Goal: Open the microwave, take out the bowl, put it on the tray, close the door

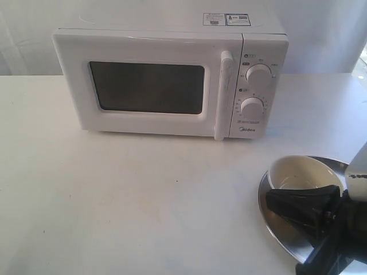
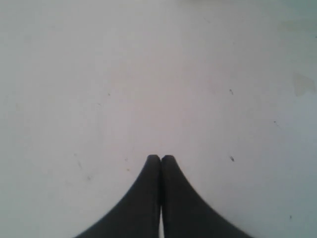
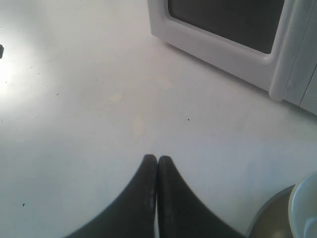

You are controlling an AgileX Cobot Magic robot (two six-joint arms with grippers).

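Observation:
The white microwave stands at the back of the table with its door closed and the bar handle beside the two dials. The cream-white bowl sits on the silver tray at the front right. My right gripper hovers over the tray's near side, in front of the bowl, shut and empty. In the right wrist view my right gripper points toward the door, with the bowl and tray at the edge. My left gripper is shut over bare table and is outside the exterior view.
The white table spreads in front of the microwave, with faint stains on it. A white backdrop hangs behind the microwave. The right arm's body covers part of the tray.

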